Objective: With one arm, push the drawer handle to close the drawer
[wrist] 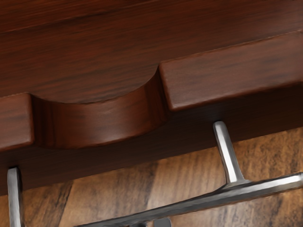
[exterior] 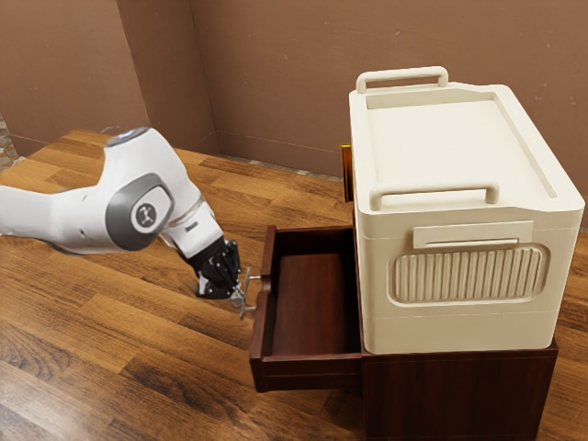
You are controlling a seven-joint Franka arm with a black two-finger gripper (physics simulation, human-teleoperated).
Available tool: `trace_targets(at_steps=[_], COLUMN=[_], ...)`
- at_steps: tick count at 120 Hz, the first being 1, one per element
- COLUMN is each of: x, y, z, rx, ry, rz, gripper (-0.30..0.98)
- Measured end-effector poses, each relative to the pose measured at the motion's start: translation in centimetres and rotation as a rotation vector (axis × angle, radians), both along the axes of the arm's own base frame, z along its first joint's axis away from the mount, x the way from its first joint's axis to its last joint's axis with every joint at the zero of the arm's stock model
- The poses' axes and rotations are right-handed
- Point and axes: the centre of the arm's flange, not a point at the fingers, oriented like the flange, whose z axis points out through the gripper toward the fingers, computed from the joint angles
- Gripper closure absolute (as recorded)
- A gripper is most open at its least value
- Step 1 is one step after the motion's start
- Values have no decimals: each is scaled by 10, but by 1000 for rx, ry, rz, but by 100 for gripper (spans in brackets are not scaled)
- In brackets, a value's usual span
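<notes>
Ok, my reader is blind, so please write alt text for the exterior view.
A white robot arm reaches from the exterior view's left, its black gripper at the metal handle of an open drawer that juts from a dark wooden cabinet. A cream box sits on top.

A cream box [exterior: 441,147] stands upright, brown wall [exterior: 285,73] behind, wooden floor [exterior: 101,340] below.

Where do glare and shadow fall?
Exterior view: pale glare on the wood floor at the view's lower left; darker floor beneath the open drawer. Wrist view: bright highlights along the metal handle; drawer front's outer face in deep shade.
</notes>
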Motion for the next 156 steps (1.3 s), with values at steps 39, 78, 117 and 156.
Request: trace_targets(at_steps=[39, 78, 117, 156], x=[18, 48, 59, 67], y=[-20, -41, -74, -91], z=[1, -6, -8, -10], rx=[13, 28, 25, 17], ry=[-6, -6, -9, -10], rz=[6, 18, -5, -9], gripper=[79, 79, 79, 78])
